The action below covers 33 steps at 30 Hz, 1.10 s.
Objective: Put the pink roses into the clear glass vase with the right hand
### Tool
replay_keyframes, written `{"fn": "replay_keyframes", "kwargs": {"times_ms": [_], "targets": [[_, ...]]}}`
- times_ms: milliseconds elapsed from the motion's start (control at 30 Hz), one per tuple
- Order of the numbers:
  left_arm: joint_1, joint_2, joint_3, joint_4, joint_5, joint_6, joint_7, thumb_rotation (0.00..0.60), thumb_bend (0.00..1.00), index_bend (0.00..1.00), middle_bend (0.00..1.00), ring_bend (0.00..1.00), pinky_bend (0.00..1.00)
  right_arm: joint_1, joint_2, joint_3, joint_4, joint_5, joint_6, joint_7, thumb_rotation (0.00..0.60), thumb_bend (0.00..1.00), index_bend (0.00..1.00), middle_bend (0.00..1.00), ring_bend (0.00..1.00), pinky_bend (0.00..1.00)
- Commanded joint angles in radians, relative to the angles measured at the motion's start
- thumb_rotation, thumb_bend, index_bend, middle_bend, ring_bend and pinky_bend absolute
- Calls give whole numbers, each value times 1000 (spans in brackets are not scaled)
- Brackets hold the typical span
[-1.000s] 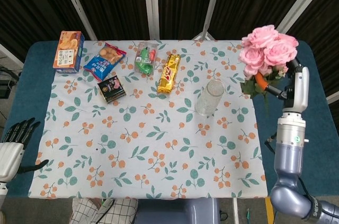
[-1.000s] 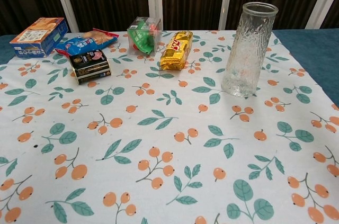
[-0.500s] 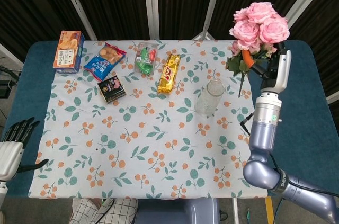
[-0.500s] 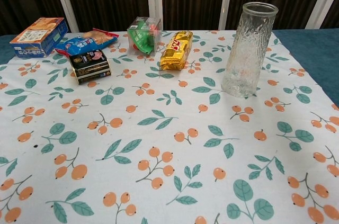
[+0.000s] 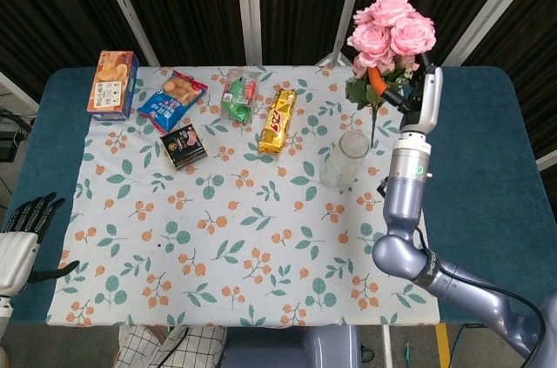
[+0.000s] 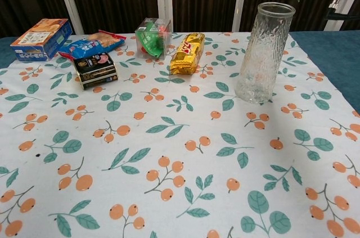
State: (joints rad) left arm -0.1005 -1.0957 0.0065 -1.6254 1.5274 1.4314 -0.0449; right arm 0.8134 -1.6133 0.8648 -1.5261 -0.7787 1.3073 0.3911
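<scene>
A floral-clothed table [image 5: 261, 246] carries a glass vase [image 5: 344, 160], snack packets [image 5: 279, 119] and seemingly a biscuit box [image 5: 112, 83].

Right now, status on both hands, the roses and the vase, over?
Right hand holds pink roses aloft, just beyond the clear glass vase. Vase upright, empty. Left hand idle, holding nothing. Nothing blocking the vase mouth.

Glossy silver-lilac arm [image 5: 407, 185], black-fingered left hand [image 5: 26, 222]

right hand [image 5: 402, 90] half behind pink roses [image 5: 390, 30]
</scene>
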Motion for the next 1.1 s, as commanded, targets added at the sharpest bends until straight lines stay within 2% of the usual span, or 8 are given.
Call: {"fn": "replay_keyframes", "kwargs": {"times_ms": [33, 200, 567, 1100], "targets": [[-1, 1, -1, -2, -5, -4, -2, 600, 0, 0, 0, 0, 0, 21, -20, 1, 35, 5, -11, 10, 600, 287, 417, 474, 499, 314], [-2, 3, -2, -4, -8, -7, -2, 600, 0, 0, 0, 0, 0, 44, -42, 4, 79, 17, -28, 25, 600, 286, 417, 474, 499, 314], [-3, 8, 0, -7, -10, -13, -13, 600, 0, 0, 0, 0, 0, 41, -83, -26, 120, 18, -29, 50, 600, 286, 417, 474, 499, 314], [-2, 5, 3, -14, -10, -13, 21, 600, 0, 0, 0, 0, 0, -100, -23, -85, -60, 15, 22, 4, 600, 287, 417, 474, 498, 314]]}}
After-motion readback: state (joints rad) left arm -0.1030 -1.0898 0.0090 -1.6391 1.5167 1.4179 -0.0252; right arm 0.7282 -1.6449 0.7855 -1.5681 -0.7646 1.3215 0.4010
